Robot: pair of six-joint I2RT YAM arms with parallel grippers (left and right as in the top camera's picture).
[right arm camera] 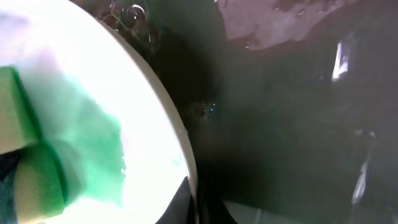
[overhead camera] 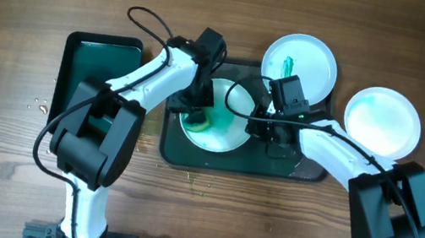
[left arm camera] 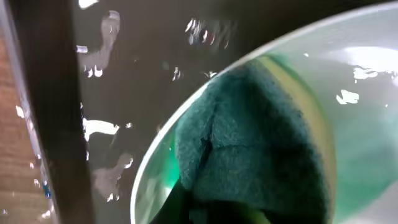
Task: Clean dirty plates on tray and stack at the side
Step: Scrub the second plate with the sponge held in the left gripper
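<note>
A white plate (overhead camera: 224,125) with a green film lies on the dark grey-green tray (overhead camera: 307,170). My left gripper (overhead camera: 196,115) is shut on a green and yellow sponge (overhead camera: 197,122) and presses it on the plate's left part. In the left wrist view the sponge (left arm camera: 249,143) covers the plate (left arm camera: 367,124) near its rim. My right gripper (overhead camera: 266,126) is shut on the plate's right rim (right arm camera: 189,180). A second white plate (overhead camera: 300,64) with a green smear sits at the tray's back right. A pale blue plate (overhead camera: 381,122) lies on the table to the right.
A smaller black tray with a green inside (overhead camera: 95,75) stands to the left of the big tray. Water drops lie on the wooden table (overhead camera: 6,18) near it. The big tray's wet floor (right arm camera: 286,124) shows beside the plate.
</note>
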